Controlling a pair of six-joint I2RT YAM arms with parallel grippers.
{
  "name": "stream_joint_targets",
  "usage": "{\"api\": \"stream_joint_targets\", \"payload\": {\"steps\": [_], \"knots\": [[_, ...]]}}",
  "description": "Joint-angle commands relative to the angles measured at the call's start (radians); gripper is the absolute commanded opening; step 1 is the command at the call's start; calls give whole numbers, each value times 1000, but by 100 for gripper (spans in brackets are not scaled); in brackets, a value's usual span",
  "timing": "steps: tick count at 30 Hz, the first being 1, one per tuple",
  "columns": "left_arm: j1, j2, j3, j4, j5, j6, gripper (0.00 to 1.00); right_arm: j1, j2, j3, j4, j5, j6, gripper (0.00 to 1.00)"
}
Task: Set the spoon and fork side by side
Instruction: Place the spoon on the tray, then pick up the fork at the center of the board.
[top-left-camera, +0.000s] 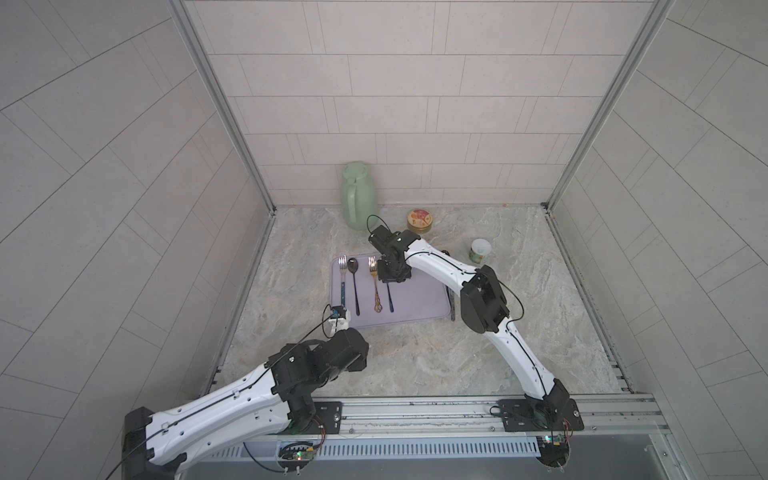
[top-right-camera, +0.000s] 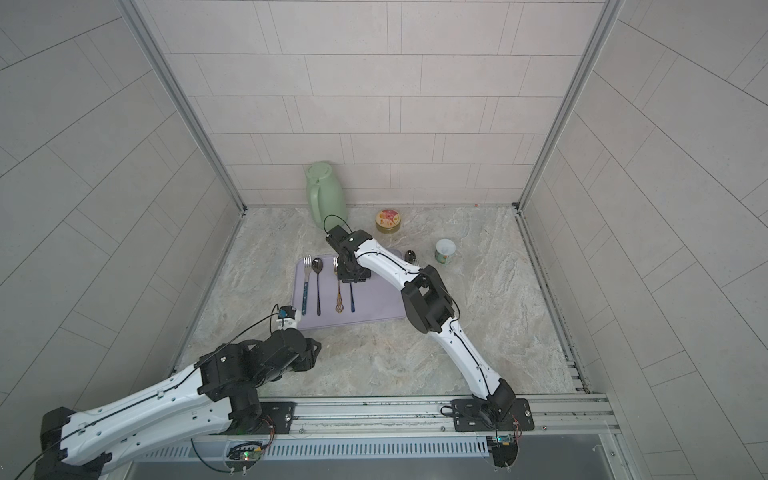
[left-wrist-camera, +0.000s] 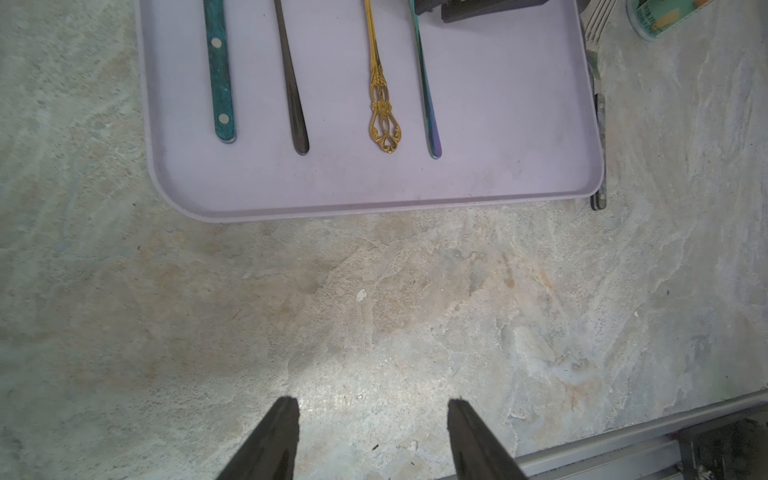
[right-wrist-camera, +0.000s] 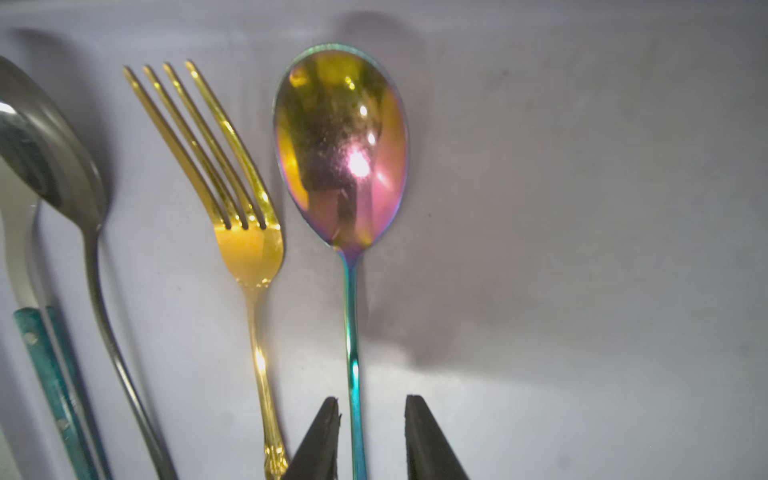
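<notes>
The iridescent spoon (right-wrist-camera: 340, 141) beside the gold fork (right-wrist-camera: 245, 245), likely light and slick, suits a handle pinch; the right gripper (right-wrist-camera: 372, 401) straddles it, slightly parted, unclamped.

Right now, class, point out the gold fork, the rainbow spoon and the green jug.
gold fork (right-wrist-camera: 249, 249): right wrist view, at the base of its tines.
rainbow spoon (right-wrist-camera: 340, 145): right wrist view, middle of its bowl.
green jug (top-left-camera: 366, 203): a top view, on its body.

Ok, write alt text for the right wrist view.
A rainbow-sheen spoon lies bowl-up on a lilac tray, its thin handle running between the right arm's parted black fingers. A gold fork lies close beside it, roughly parallel; a grey spoon and a teal handle lie beyond the fork.
</notes>
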Motion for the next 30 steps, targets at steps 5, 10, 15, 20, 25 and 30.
{"api": "stream_joint_targets", "payload": {"steps": [5, 10, 15, 20, 25, 30], "knots": [[7, 183, 172, 77, -40, 110, 59, -41, -340, -259, 78, -2, -13, 32], [7, 403, 332, 128, -19, 184, 59, -115, -562, -555, 184, 1, -13, 32], [7, 671, 560, 133, 33, 254, 57, -229, -834, -868, 291, -5, -3, 32], [7, 952, 832, 62, 61, 295, 50, -366, -1043, -1099, 333, -33, -26, 33], [8, 1213, 1100, -15, 60, 312, 47, -511, -1176, -1226, 339, -50, -71, 35], [19, 1425, 1309, -46, 74, 333, 42, -636, -1242, -1290, 348, -148, -119, 36]]}}
